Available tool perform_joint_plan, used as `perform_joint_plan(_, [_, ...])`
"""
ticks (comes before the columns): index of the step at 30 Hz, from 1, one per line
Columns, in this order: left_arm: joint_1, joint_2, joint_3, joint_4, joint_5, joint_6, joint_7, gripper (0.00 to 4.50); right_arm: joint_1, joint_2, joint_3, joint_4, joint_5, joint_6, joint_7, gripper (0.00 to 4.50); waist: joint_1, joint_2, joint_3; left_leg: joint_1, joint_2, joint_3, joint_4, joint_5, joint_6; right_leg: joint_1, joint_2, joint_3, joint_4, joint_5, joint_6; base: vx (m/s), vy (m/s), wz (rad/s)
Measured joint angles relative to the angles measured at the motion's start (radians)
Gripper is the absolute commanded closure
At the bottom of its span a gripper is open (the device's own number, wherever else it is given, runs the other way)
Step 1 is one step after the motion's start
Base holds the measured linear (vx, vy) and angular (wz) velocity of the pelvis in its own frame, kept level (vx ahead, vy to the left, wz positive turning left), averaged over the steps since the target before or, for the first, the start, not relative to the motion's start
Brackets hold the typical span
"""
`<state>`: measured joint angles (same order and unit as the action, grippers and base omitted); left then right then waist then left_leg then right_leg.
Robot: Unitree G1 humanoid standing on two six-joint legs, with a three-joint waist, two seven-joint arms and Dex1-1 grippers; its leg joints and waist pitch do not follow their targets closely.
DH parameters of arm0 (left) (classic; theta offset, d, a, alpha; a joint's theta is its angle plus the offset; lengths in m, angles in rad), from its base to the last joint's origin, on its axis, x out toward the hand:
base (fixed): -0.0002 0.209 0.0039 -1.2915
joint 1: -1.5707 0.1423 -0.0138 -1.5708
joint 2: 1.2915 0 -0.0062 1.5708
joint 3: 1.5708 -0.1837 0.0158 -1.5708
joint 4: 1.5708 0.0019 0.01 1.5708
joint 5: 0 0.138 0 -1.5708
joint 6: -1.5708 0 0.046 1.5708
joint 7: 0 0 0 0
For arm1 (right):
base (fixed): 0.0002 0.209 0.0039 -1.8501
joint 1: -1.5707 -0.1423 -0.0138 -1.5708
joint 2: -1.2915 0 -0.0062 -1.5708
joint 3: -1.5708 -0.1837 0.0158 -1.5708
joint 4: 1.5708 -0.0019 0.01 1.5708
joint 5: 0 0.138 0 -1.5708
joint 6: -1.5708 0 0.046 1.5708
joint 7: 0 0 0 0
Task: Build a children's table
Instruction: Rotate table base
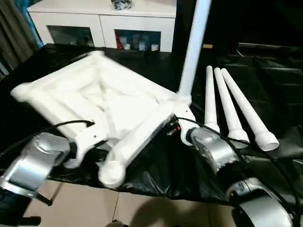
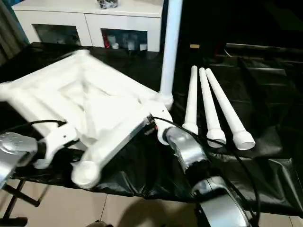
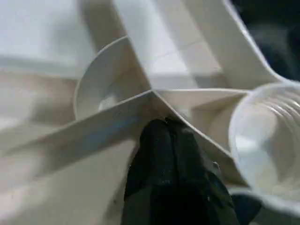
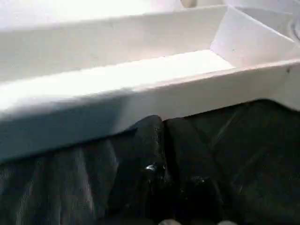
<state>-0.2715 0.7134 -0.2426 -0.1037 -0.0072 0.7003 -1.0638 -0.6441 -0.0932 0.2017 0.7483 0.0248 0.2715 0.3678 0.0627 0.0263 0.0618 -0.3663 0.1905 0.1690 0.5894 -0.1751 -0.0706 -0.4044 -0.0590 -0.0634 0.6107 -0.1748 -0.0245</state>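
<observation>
White tabletop [image 1: 94, 94]: one leg [image 1: 194, 47] fitted, three loose legs [image 1: 229, 106]; left claw grips nothing, right claw's grip unclear.

Upright leg [image 1: 194, 47], perhaps cropped above

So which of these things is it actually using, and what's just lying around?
Part of the job:
table top, upside down
one leg standing in a corner socket
three loose legs lying beside it

Just there:
white cabinet behind
black sheet under everything

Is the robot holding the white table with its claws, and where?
Left claw is shut on nothing, its tips against a rib inside the table top near a corner socket. Right claw sits at its edge; grip unclear.
</observation>
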Motion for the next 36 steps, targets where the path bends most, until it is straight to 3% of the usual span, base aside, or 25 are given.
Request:
perform_joint_plan(11, [-0.043, -0.148, -0.002, 0.029, -0.002, -0.033, 0.153, 4.50, -0.013, 0.011, -0.043, 0.027, 0.004, -0.087, -0.050, 4.44, 0.000, -0.003, 0.000, -0.001, 0.000, 0.000, 0.002, 0.000, 0.000, 0.000, 0.000, 0.000, 0.000, 0.000, 0.000, 0.000, 0.000, 0.00])
perform_joint_plan(16, [-0.026, -0.196, 0.050, 0.031, 0.005, -0.095, 0.259, 4.50, 0.100, -0.019, -0.107, -0.166, 0.051, -0.069, -0.038, 4.44, 0.012, -0.002, 0.000, -0.001, 0.000, 0.000, 0.001, 0.000, 0.000, 0.000, 0.000, -0.001, 0.000, -0.001, 0.001, 0.000, 0.000, 0.00])
perform_joint_plan(21, [0.031, -0.297, 0.159, 0.028, 0.004, -0.195, 0.430, 4.50, 0.264, -0.041, -0.101, -0.420, 0.092, 0.005, 0.022, 4.44, 0.020, -0.001, 0.000, -0.001, 0.001, 0.000, 0.001, 0.000, 0.000, 0.001, 0.000, -0.001, -0.001, -0.001, 0.002, 0.000, 0.000, 0.00])
perform_joint_plan(27, [0.116, -0.348, 0.161, -0.032, -0.020, -0.268, 0.468, 4.50, 0.402, -0.063, -0.096, -0.553, 0.093, 0.008, 0.010, 4.44, 0.024, -0.002, -0.001, -0.001, 0.001, 0.000, 0.001, 0.000, 0.000, 0.000, 0.000, -0.001, -0.001, -0.005, 0.009, 0.000, 0.000, 0.00])
perform_joint_plan(36, [0.234, -0.467, 0.223, -0.089, -0.059, -0.337, 0.580, 4.50, 0.533, -0.056, -0.082, -0.776, 0.101, 0.057, 0.004, 4.44, 0.020, -0.002, -0.001, -0.001, 0.001, 0.000, 0.000, 0.000, 0.000, 0.001, 0.000, -0.001, -0.002, -0.006, 0.010, 0.000, 0.000, 0.00])
